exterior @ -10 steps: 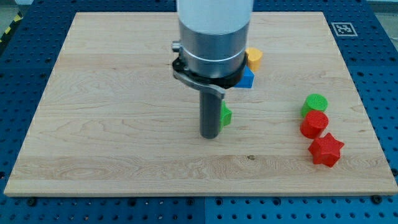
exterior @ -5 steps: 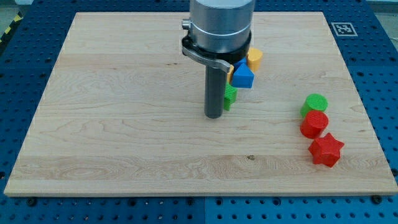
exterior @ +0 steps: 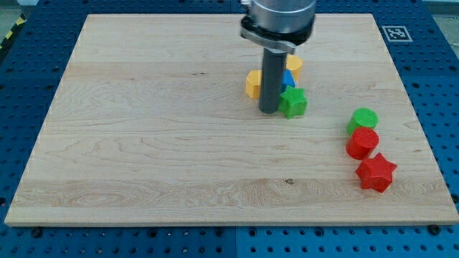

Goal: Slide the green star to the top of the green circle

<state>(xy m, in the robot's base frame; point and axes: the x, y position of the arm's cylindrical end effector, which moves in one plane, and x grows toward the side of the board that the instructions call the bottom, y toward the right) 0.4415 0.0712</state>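
The green star (exterior: 293, 102) lies on the wooden board (exterior: 143, 143), right of centre. My tip (exterior: 268, 110) touches the board just left of the star, against its left side. The green circle (exterior: 363, 119) sits near the view's right edge, lower right of the star and well apart from it. The rod hides part of the blue block (exterior: 287, 79) behind it.
A yellow block (exterior: 253, 84) sits left of the rod and another yellow block (exterior: 294, 64) above the blue one. A red circle (exterior: 362, 143) touches the green circle from below, and a red star (exterior: 376, 173) lies under that.
My tip moved right and toward the view's top, pushing the green star to the right and up. The star now shows fully on the rod's right side. A yellow block became visible left of the rod.
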